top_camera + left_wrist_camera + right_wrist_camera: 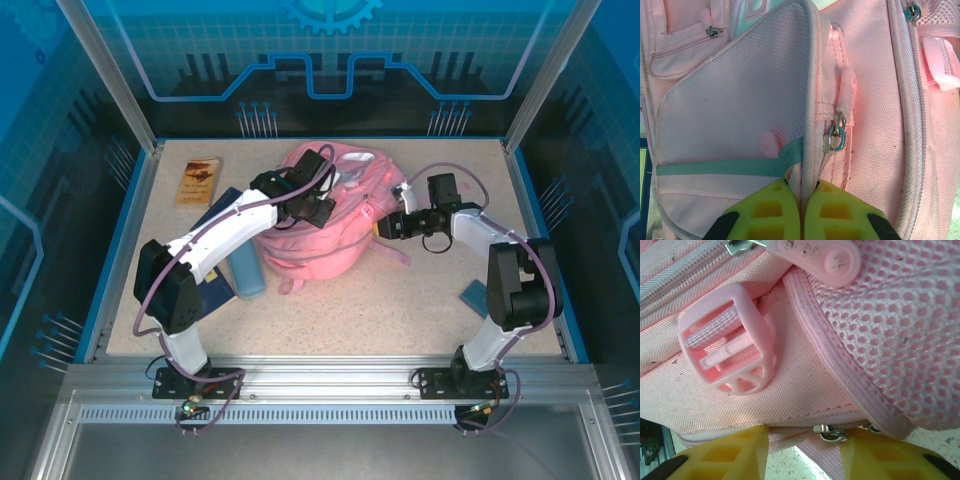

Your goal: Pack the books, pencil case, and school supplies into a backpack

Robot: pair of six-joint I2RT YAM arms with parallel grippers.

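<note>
two grippers are set against the large pink fabric backpack (pixel 330 250), which is lying at the middle of the speckled table (pixel 400 310). the left gripper (pixel 802 202) is clamped tight, its yellow-green fingers (pixel 767 212) pinched on the piped edge of a pale woven front flap (pixel 740 100), just below a metal zipper slider (pixel 837 137). the right gripper (pixel 805 460) is pressed up to the backpack's right side, its jaws seen apart with table showing through the gap, and a small metal zip ring (pixel 830 434) is hung just ahead of that gap. a pink plastic strap buckle (pixel 730 352) and a pink mesh pocket (pixel 900 315) are seen just above. left of the backpack, the light blue soft pencil case (pixel 247 270) is laid beside dark navy flat books (pixel 218 208), and a tan-orange book (pixel 198 180) is lying near the far left corner.
</note>
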